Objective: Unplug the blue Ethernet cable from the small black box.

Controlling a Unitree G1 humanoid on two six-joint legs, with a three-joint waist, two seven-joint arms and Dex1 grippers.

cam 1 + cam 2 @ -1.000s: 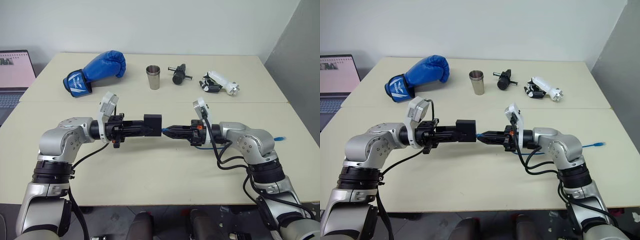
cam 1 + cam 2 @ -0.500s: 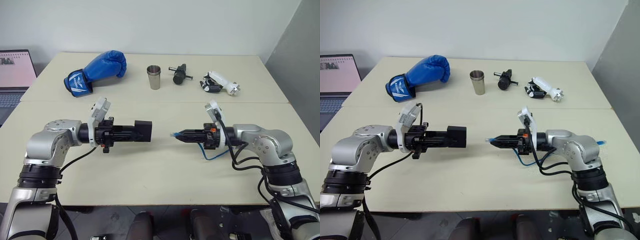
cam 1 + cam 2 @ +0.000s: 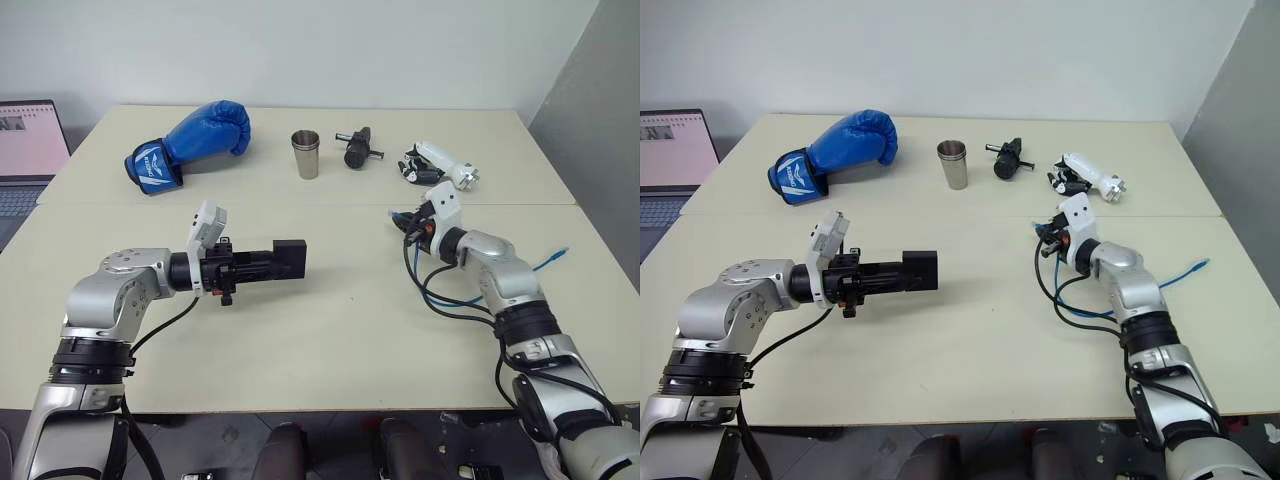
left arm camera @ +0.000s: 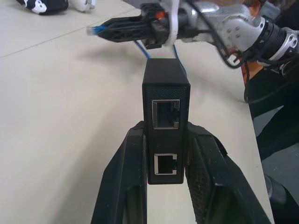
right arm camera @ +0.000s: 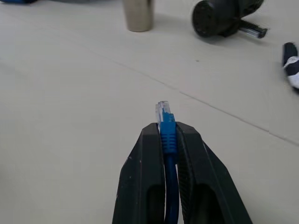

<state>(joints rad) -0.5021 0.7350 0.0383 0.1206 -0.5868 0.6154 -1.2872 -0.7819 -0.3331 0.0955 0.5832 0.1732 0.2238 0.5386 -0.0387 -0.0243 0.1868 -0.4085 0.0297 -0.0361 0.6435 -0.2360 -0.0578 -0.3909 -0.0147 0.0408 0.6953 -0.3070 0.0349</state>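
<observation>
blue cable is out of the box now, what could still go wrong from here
1. The right hand grips the blue cable just behind its clear plug, and the rest trails in loops across the table beside that arm. More swinging could snag the slack on the arm's own black cables.
2. The left hand holds the black box by one end only, most of it sticking out past the fingers. A bump could twist it loose.
</observation>
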